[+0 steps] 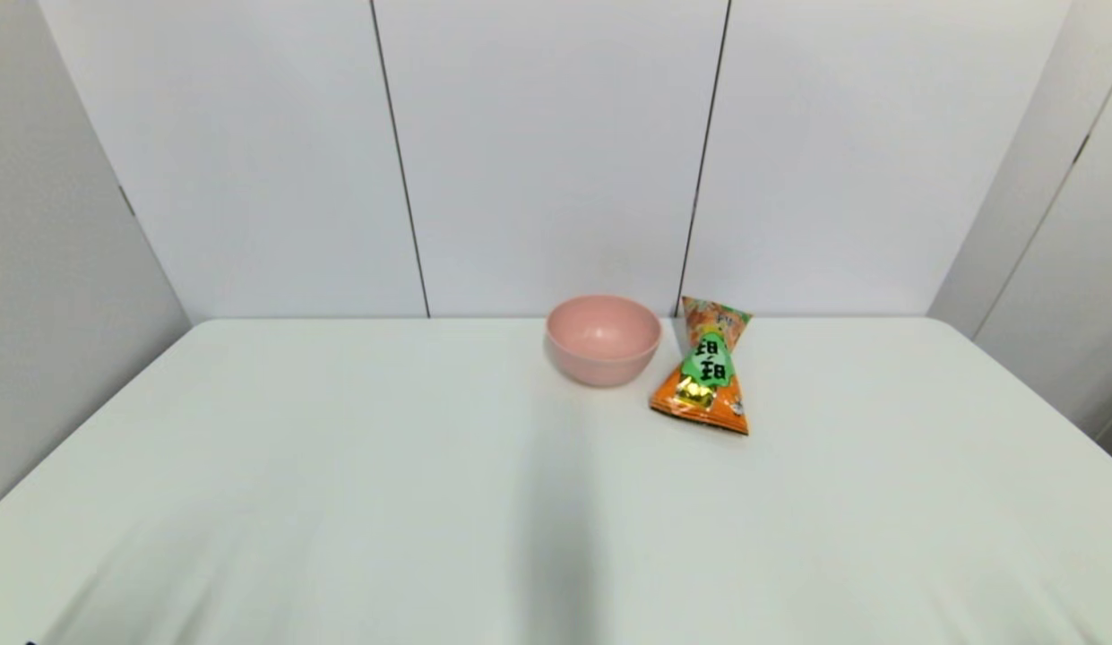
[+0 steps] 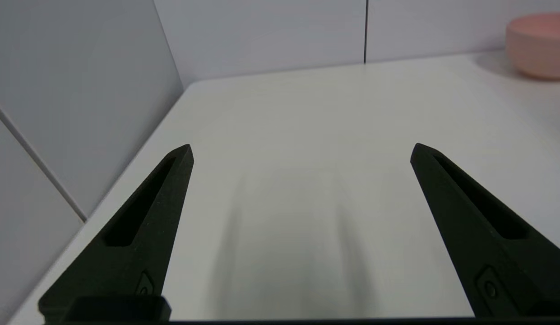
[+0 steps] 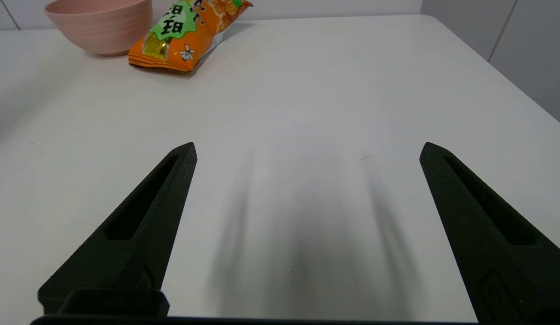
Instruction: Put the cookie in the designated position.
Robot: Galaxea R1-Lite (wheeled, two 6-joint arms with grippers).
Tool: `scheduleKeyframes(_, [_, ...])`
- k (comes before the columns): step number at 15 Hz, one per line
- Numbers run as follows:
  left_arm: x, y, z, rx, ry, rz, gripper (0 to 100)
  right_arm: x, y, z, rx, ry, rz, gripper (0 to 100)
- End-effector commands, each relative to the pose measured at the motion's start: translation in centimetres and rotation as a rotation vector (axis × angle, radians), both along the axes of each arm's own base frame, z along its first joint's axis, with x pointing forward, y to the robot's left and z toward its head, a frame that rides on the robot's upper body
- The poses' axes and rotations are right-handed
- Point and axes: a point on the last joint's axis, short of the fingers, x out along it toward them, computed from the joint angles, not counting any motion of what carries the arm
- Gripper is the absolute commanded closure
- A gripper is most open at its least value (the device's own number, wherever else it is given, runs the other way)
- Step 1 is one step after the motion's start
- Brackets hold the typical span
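The cookie (image 1: 706, 369) is an orange snack bag with a green label, lying on the white table (image 1: 340, 466) just right of a pink bowl (image 1: 603, 339), near the back wall. The right wrist view shows the cookie (image 3: 185, 34) and the bowl (image 3: 101, 22) far ahead of my right gripper (image 3: 308, 151), which is open with nothing between its fingers. My left gripper (image 2: 301, 151) is also open and empty, low over the table's left part, with the bowl (image 2: 539, 45) far off. Neither gripper shows in the head view.
Grey wall panels (image 1: 556, 152) close off the table at the back and both sides. The table's left edge (image 2: 140, 149) runs close to the left gripper. The bowl is empty.
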Motion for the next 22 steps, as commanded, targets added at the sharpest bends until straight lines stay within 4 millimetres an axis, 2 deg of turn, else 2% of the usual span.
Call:
scheduleKeyframes(1, [-0.34,-0.16,-3.13,-0.001,0.099,-0.074,0,0.00,0.00,0.00,-0.001,0.000,0.000,0])
scheduleKeyframes(7, [-0.35,-0.15,-2.97,-0.096,0.082,-0.073,0,-0.01,0.00,0.04,-0.001,-0.002,0.000,0])
scheduleKeyframes(22, [-0.35,-0.12,-2.97,-0.103,0.081,-0.061,0,0.11,0.00,0.05,0.002,-0.025,-0.001,0])
